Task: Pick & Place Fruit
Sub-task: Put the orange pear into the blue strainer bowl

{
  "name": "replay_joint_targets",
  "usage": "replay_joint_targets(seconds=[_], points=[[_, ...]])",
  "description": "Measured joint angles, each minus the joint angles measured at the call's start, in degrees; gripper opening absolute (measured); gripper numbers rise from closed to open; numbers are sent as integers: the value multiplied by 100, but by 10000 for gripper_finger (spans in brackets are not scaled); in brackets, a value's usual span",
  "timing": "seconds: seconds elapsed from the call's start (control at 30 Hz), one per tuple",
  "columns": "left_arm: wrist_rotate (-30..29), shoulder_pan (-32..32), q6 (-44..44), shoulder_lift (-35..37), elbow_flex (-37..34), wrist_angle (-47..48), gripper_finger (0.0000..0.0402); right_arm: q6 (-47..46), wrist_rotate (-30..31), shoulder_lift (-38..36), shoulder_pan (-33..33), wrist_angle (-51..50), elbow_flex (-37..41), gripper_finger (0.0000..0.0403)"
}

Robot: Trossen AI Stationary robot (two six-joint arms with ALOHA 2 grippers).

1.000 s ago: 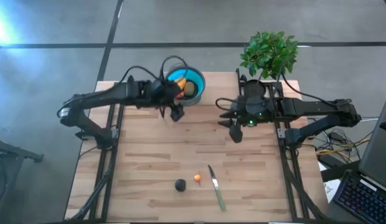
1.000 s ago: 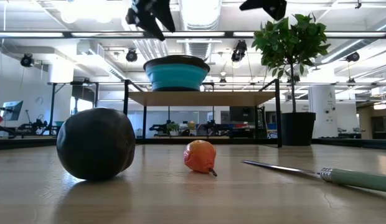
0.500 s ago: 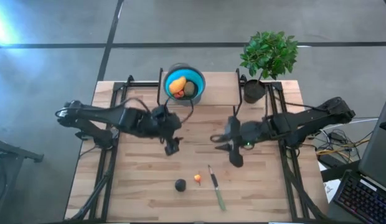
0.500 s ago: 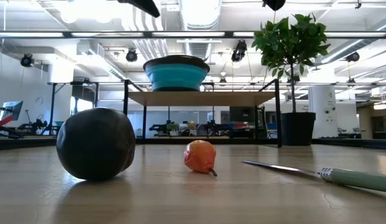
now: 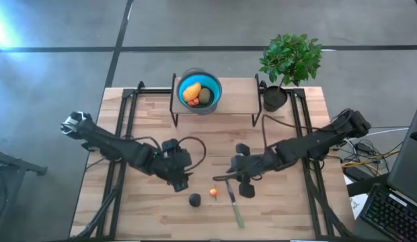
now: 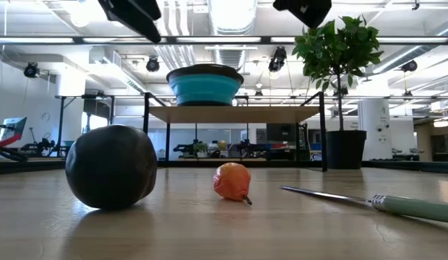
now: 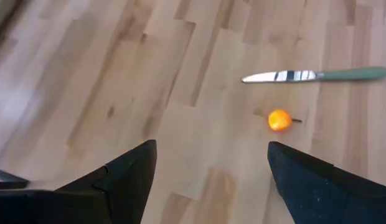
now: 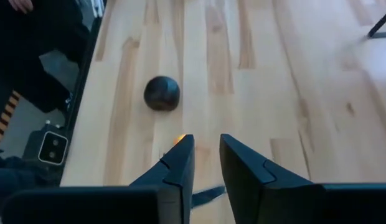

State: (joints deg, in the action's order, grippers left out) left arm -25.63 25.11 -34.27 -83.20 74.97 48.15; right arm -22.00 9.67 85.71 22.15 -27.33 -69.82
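Both arms hang well up over the front half of the counter (image 5: 148,134). The left gripper (image 5: 181,183) hovers just up-left of the black fruit (image 5: 194,199), its jaws spread wide with nothing between them; from its wrist I can see the tiny orange fruit (image 7: 279,120) and the knife (image 7: 314,76) lying beyond it. The right gripper (image 5: 222,179) sits high above the orange fruit and the knife's blade tip, jaws drawn close with only a narrow gap, holding nothing. Its wrist view looks past those jaws at the black fruit (image 8: 161,93), with a sliver of orange showing beside 1 finger. The black fruit, the orange 1 and the knife lie near each other by the front edge, not touching. On the raised shelf (image 5: 232,101) at the back, the blue bowl (image 5: 199,91) holds the long orange-yellow fruit (image 5: 190,91), the olive 1 (image 5: 206,96) and a red bit (image 5: 192,101). A potted plant (image 5: 289,60) stands at the back right.
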Motion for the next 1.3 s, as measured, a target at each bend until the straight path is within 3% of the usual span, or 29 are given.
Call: replay_joint_targets(seconds=[0.3, 0.67, 1.3], points=[[-2, 522, -367, 4, -540, -646, 312, 15, -6, 580, 206, 312, 0, 74], [6, 842, -1017, 2, -1244, -1508, 312, -38, -70, 1234, 352, 736, 0, 156], [24, 1026, -1314, 0, -1343, -1516, 312, -201, 160, 2001, 422, 1357, -2, 273]])
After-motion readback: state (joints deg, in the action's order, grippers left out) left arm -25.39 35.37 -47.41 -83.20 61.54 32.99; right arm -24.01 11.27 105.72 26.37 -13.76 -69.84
